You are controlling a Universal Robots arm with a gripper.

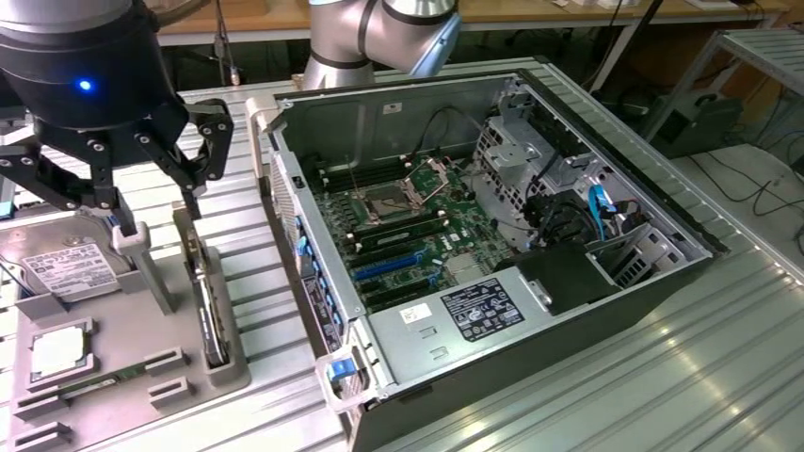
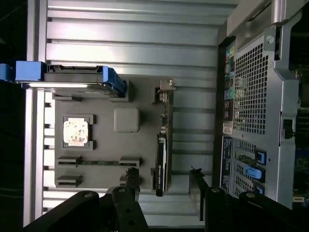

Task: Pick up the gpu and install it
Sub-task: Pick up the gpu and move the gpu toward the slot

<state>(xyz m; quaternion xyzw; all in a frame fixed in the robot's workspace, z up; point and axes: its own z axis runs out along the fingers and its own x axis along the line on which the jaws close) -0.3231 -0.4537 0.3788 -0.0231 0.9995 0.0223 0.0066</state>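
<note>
The gpu (image 1: 209,306) is a thin black card standing on edge in a slot of the grey holder (image 1: 138,330), with its silver bracket at the far end. My gripper (image 1: 160,218) hangs open just above that far end, with nothing between its fingers. In the wrist view the gpu (image 2: 161,162) runs edge-on and lines up with the gap of the gripper (image 2: 164,176), one dark finger on each side. The open computer case (image 1: 503,235) lies at the exterior view's right, its motherboard and blue slots exposed.
The grey holder (image 2: 126,145) also carries a silver hard drive (image 1: 70,264), a processor chip (image 1: 56,350) and a slim green memory stick (image 1: 94,384). The case's perforated rear wall (image 2: 251,92) stands close beside the holder. Ribbed metal tabletop (image 1: 703,377) surrounds everything.
</note>
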